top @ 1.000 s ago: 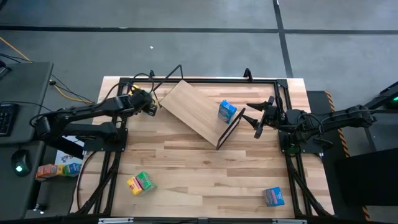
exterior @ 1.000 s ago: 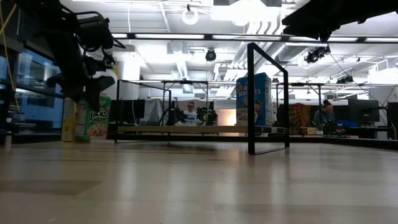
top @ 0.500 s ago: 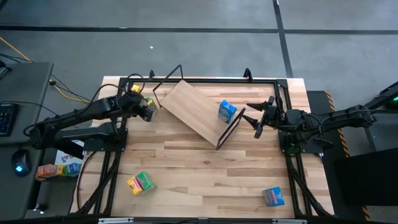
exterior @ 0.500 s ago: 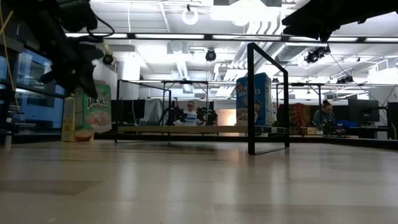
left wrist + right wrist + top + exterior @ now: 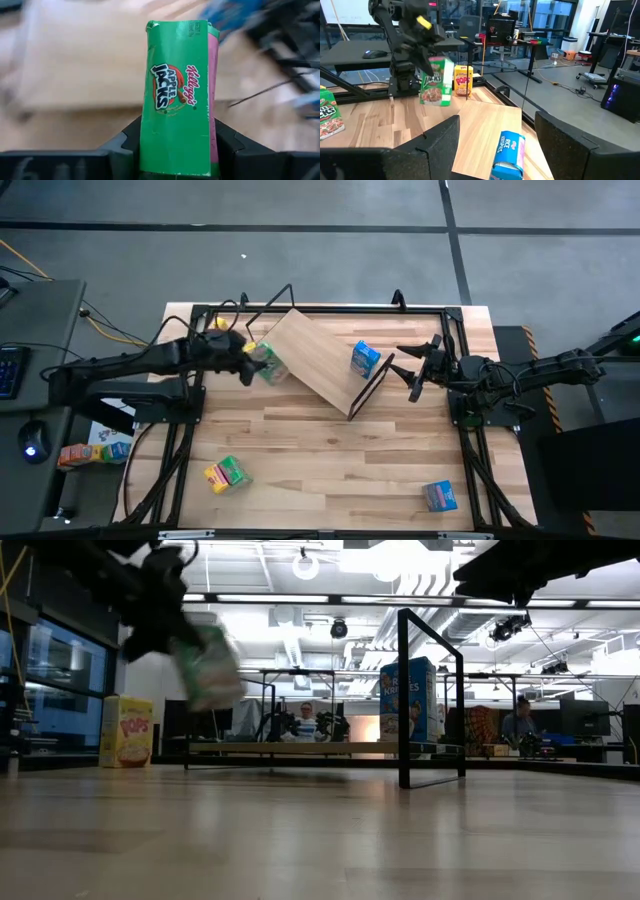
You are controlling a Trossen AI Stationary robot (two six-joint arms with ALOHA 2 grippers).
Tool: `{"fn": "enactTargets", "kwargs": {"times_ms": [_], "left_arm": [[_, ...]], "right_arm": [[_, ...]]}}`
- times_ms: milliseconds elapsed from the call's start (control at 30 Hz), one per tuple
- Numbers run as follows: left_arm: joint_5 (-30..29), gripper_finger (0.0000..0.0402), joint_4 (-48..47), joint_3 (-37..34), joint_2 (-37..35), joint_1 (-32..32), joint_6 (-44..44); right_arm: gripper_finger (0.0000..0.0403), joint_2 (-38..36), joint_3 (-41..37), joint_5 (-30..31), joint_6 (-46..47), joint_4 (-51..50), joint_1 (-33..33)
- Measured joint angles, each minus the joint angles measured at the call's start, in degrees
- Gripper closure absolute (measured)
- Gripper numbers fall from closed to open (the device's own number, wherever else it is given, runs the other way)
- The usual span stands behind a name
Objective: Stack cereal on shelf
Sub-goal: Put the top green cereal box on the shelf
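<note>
My left gripper (image 5: 252,364) is shut on a green cereal box (image 5: 268,364) in the air, just off the left end of the shelf (image 5: 318,358), a light wood board on black wire legs. A blue cereal box (image 5: 365,360) stands on the board near its right end. A yellow cereal box (image 5: 125,730) stands on the table at the far left. My right gripper (image 5: 413,372) hangs open to the right of the shelf, with nothing between its fingers. My left gripper pinches the green box between its two fingers, one on each broad face, at the end nearest the wrist (image 5: 175,155). The fingers (image 5: 131,142) slant down from the table's left. The box sticks out tilted beyond them (image 5: 208,665), clear of table and shelf.
A green and a yellow box (image 5: 225,473) lie together near the table's front left. Another blue box (image 5: 440,496) sits at the front right. Black frame rails (image 5: 178,450) run along the table's left and right sides.
My left gripper has risen from beside the yellow box at the far left and swung toward the shelf, tipping up from pointing steeply down. The green box came with it, lifted clear of the table and tilted. The yellow box stays standing.
</note>
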Motion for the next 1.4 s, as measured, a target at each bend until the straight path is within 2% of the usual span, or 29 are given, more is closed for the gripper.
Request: {"fn": "enactTargets", "kwargs": {"times_ms": [67,133,267,400,467,533,733,900,1000,1267,1400], "left_arm": [[0.2,0.0275,4.2,0.6,2.3,-1.1,3.5],[-0.6,0.0275,3.9,3.0,5.8,-1.5,7.6],[-4.8,0.0275,-2.3,11.6,15.0,-1.2,13.7],[-10.8,0.0275,-7.8,22.0,24.5,0.1,25.4],[-11.9,0.0275,-9.9,26.5,28.8,1.2,31.3],[-10.4,0.0275,-11.0,30.2,32.5,2.3,37.0],[1.1,0.0275,-16.6,35.6,41.5,5.6,55.1],[0.2,0.0275,-17.3,35.9,44.7,8.3,65.1],[0.7,0.0275,-17.4,35.9,44.6,10.3,67.0],[7.5,0.0275,-17.1,35.9,43.4,18.2,69.4],[7.4,0.0275,-16.9,35.9,44.8,20.2,70.1]], "right_arm": [[0.0153,0.0,0.0,0.3,0.0,0.0,0.0],[0.0153,0.0,0.0,0.4,0.0,0.0,0.0],[0.0153,0.0,0.0,0.8,0.0,0.0,0.0],[0.0153,0.0,0.0,1.5,0.0,0.0,0.0],[0.0153,0.0,0.0,1.4,0.0,0.0,0.0],[0.0153,0.0,0.0,1.4,0.0,0.0,0.0],[0.0153,0.0,0.0,1.2,0.1,-1.2,0.0],[0.0153,0.0,0.0,1.2,0.2,-1.5,0.0],[0.0153,0.0,0.0,1.2,0.1,-1.5,0.0],[0.0153,0.0,0.0,1.3,0.2,-1.5,0.0],[0.0153,0.0,0.0,1.5,0.2,-1.4,0.0]]}}
